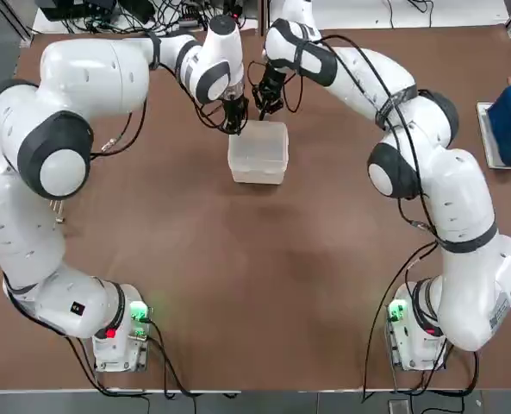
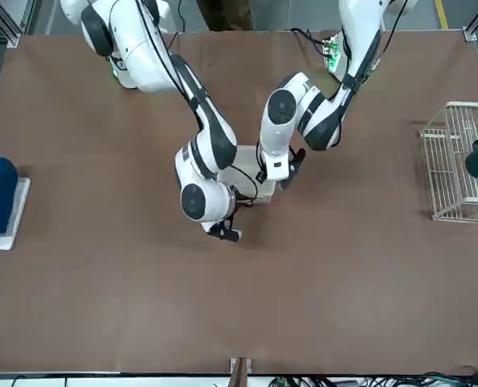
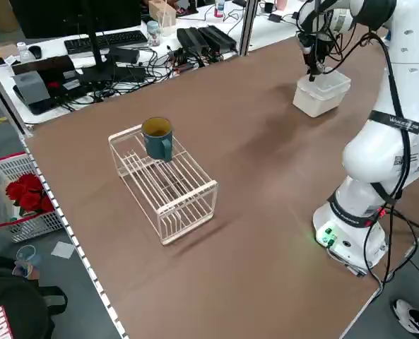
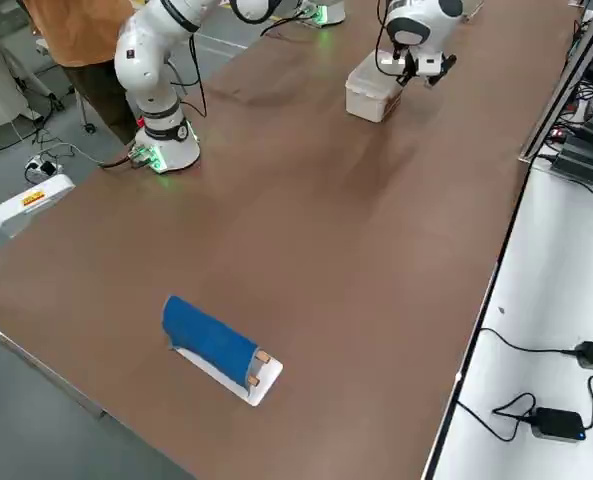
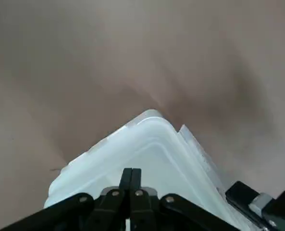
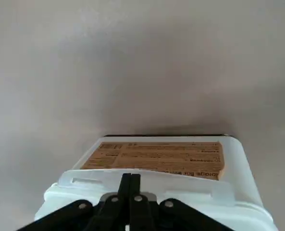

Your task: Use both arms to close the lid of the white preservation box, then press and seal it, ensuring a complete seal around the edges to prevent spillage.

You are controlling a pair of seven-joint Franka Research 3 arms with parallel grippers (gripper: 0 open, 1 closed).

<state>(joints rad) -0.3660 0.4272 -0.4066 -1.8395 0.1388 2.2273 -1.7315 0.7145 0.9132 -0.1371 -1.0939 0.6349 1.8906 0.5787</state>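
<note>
The white preservation box (image 1: 258, 153) is sitting toward the far edge of the bench (image 1: 264, 285), about midway along it, with the lid (image 5: 147, 159) lying down on it; the left gripper (image 1: 235, 119) is poised at the box's far-left corner, fingers pinched together on nothing, and the right gripper (image 1: 266, 102) is hanging just beyond the far rim, fingers likewise together. The box is looking light, thin and slippery, likely flexing under load; pressing straight down on the edges (image 6: 147, 185) near the clip tabs seems safest. Whether the rim is fully snapped is staying hidden; the arms are covering the far side.
</note>
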